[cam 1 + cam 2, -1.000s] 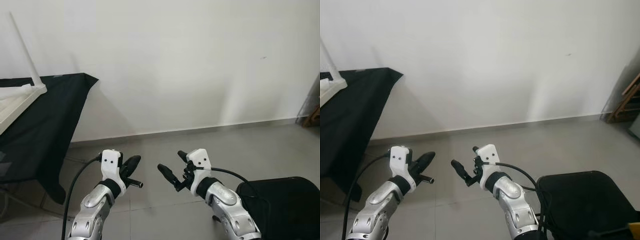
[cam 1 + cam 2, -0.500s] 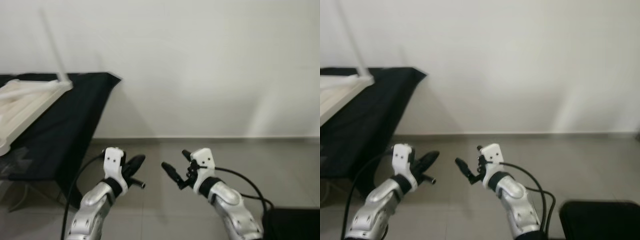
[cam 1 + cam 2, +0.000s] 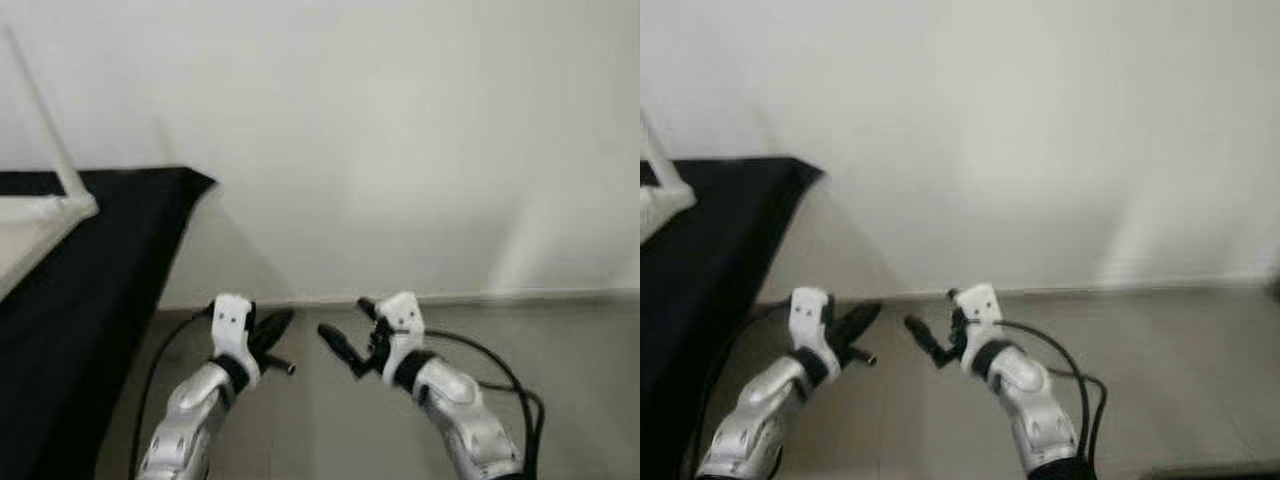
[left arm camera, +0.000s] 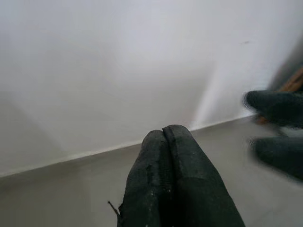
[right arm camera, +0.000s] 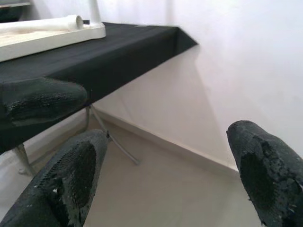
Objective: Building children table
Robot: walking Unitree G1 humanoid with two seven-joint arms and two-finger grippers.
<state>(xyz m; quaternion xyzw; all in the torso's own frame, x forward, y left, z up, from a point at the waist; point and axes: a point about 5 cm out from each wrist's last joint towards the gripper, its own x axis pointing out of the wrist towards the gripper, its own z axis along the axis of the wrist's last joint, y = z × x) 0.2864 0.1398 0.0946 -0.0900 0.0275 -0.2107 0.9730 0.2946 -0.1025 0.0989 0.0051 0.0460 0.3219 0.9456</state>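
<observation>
The white children's table (image 3: 35, 212) lies upside down on a black-draped table (image 3: 100, 290) at the far left, one thin leg (image 3: 42, 115) pointing up. Both arms are held out in front over the floor, away from it. My left gripper (image 3: 283, 320) is shut with nothing in it; in the left wrist view its fingers (image 4: 163, 156) press together. My right gripper (image 3: 343, 318) is open and empty, and in the right wrist view its fingers (image 5: 71, 175) stand wide apart, facing the wall and floor beside the draped table.
A white wall (image 3: 400, 130) stands straight ahead, meeting the grey tiled floor (image 3: 560, 350) at a skirting line. Thin metal legs (image 5: 118, 146) hold up the draped table. Black cables (image 3: 500, 365) trail from both wrists.
The whole picture has shifted, so the camera has moved; the black seat at lower right has left the view. Both arms keep the same pose and the grippers are unchanged.
</observation>
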